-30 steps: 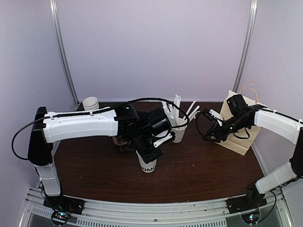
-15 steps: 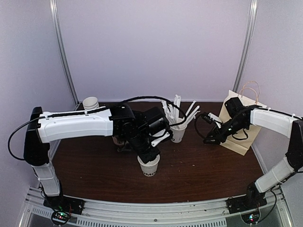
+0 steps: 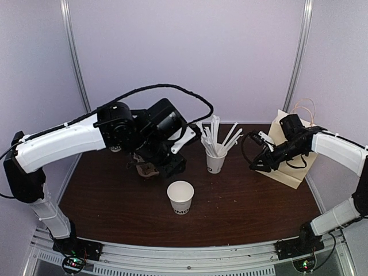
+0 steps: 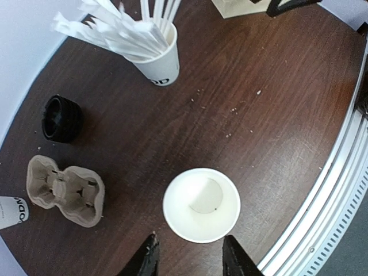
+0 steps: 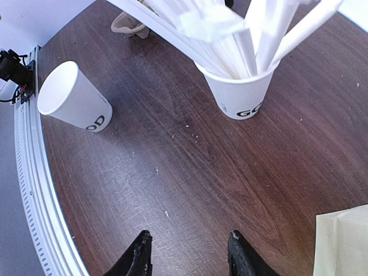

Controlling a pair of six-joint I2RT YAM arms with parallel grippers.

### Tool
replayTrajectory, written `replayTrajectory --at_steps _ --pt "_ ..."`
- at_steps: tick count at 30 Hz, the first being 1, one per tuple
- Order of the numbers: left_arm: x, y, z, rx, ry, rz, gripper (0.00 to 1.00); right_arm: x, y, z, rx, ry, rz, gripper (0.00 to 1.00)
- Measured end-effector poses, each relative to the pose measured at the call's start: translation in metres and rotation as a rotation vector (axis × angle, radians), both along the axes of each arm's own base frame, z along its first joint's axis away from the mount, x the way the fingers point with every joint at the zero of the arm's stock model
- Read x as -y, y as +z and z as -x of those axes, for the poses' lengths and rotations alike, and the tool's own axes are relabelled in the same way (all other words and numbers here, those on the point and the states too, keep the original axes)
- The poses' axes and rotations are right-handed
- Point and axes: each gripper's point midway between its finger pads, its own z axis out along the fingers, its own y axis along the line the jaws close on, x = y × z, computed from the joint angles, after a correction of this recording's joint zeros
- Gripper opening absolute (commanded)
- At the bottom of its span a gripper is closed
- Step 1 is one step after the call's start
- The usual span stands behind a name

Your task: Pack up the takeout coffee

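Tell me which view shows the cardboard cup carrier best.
Left wrist: the cardboard cup carrier lies whole, seen from above. Top external shows only part of it beneath the left arm; right wrist catches just a bit at the frame's top.

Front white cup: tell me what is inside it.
Nothing: the cup is lidless, and the left wrist view shows its bare white bottom. No part of the inside is covered.
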Motion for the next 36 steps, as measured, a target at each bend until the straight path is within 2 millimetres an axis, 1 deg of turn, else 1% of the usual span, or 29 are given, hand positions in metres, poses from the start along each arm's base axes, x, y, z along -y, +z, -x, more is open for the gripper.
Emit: replayTrajectory --at_steps 1,2,4,6,8,10,11,12,13,14,16,17,20,22,25,27,31,33,36 --pt "-0.003 0.008 -0.005 0.011 0.01 0.013 0.43 0.0 0.005 0.001 0.015 -0.002 -0.004 0.46" --pt "-0.01 0.017 -0.015 0.023 0.031 0.028 0.44 0.0 0.011 0.001 0.034 -0.004 -0.01 0.47" --pt "-0.027 0.028 -0.037 0.035 0.087 0.05 0.47 0.0 0.022 0.002 0.076 -0.006 -0.02 0.47" --pt "-0.05 0.034 -0.07 0.035 0.17 0.067 0.49 0.001 0.03 0.002 0.107 -0.007 -0.027 0.47" --pt "-0.071 0.035 -0.103 0.03 0.246 0.073 0.53 0.001 0.035 0.002 0.129 -0.007 -0.03 0.47" --pt "-0.086 0.035 -0.136 0.027 0.304 0.076 0.55 0.001 0.036 0.001 0.138 -0.009 -0.029 0.47" --pt "-0.088 0.035 -0.153 0.03 0.323 0.081 0.56 0.001 0.036 0.001 0.139 -0.011 -0.028 0.47" --pt "-0.088 0.033 -0.167 0.03 0.331 0.082 0.56 0.002 0.036 0.001 0.14 -0.013 -0.026 0.47" --pt "-0.086 0.029 -0.182 0.025 0.337 0.084 0.56 0.003 0.035 0.001 0.137 -0.015 -0.025 0.47" --pt "-0.083 0.025 -0.194 0.022 0.337 0.086 0.55 0.003 0.035 0.001 0.138 -0.018 -0.023 0.47" --pt "-0.076 0.012 -0.215 0.002 0.329 0.094 0.53 0.004 0.035 0.0 0.138 -0.021 -0.022 0.47" --pt "-0.071 0.004 -0.227 -0.012 0.325 0.101 0.52 0.004 0.035 0.0 0.139 -0.021 -0.022 0.47" --pt "-0.062 -0.025 -0.255 -0.06 0.315 0.115 0.49 0.004 0.034 0.0 0.135 -0.021 -0.021 0.47" --pt "-0.06 -0.049 -0.272 -0.089 0.316 0.114 0.48 0.005 0.032 -0.001 0.131 -0.023 -0.018 0.47" --pt "-0.062 -0.08 -0.287 -0.12 0.323 0.089 0.48 0.006 0.029 -0.002 0.128 -0.027 -0.011 0.47" --pt "-0.06 -0.098 -0.295 -0.131 0.324 0.076 0.48 0.006 0.027 -0.002 0.124 -0.03 -0.005 0.47" --pt "-0.05 -0.12 -0.305 -0.141 0.311 0.08 0.5 0.008 0.022 -0.004 0.115 -0.038 0.01 0.47" --pt "-0.045 -0.127 -0.305 -0.153 0.299 0.088 0.51 0.009 0.02 -0.005 0.111 -0.04 0.014 0.47" --pt "-0.038 -0.132 -0.306 -0.165 0.284 0.112 0.5 0.009 0.018 -0.005 0.105 -0.04 0.016 0.47"
